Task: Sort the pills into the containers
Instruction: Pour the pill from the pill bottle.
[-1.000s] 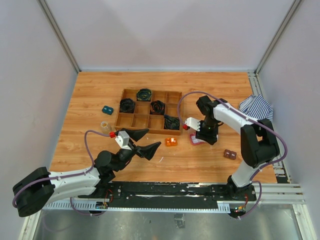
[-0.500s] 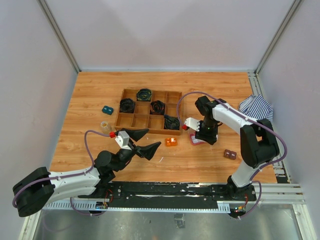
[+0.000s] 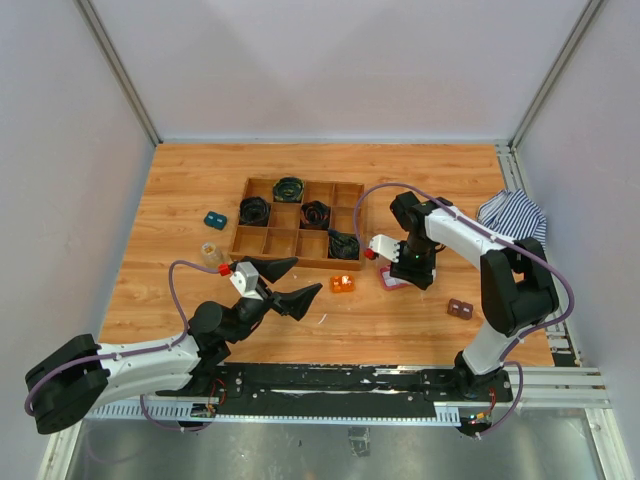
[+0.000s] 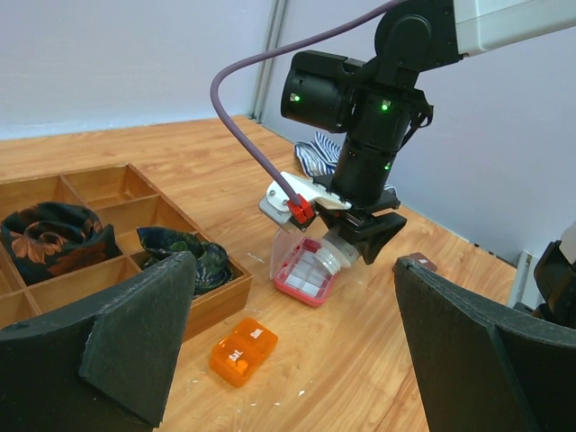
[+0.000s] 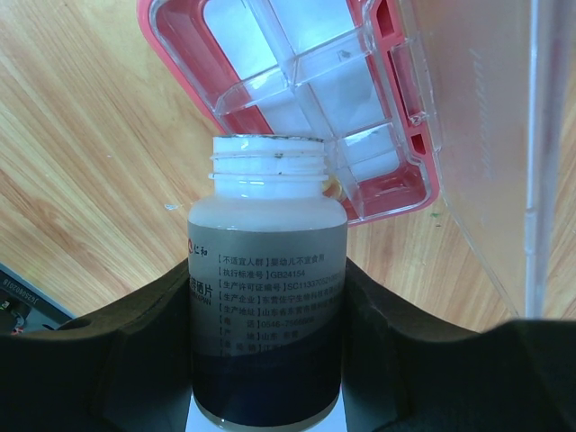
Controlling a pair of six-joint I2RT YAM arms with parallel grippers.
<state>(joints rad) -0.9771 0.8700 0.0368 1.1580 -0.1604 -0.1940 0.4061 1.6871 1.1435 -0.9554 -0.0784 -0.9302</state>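
Observation:
My right gripper (image 5: 268, 306) is shut on the small dark bottle (image 5: 268, 297). The bottle is uncapped, and its white mouth tips over the pink box (image 5: 180, 54), whose clear lid stands open. I cannot make out single pills in the box's whitish compartments. In the top view this gripper (image 3: 412, 268) sits right over the pink box (image 3: 392, 281), right of centre. The small clear vial (image 3: 210, 252) stands left of the wooden tray. My left gripper (image 3: 308, 275) hangs open and empty above the near-middle table, pointing at the pink box (image 4: 306, 274) and the bottle (image 4: 340, 256).
A wooden compartment tray (image 3: 297, 218) with dark patterned cloth bundles lies at the centre back. A small orange pill case (image 3: 342, 284) sits just in front of it, with white specks nearby. A teal piece (image 3: 215, 220), a brown piece (image 3: 460, 309) and a striped cloth (image 3: 512, 215) lie around.

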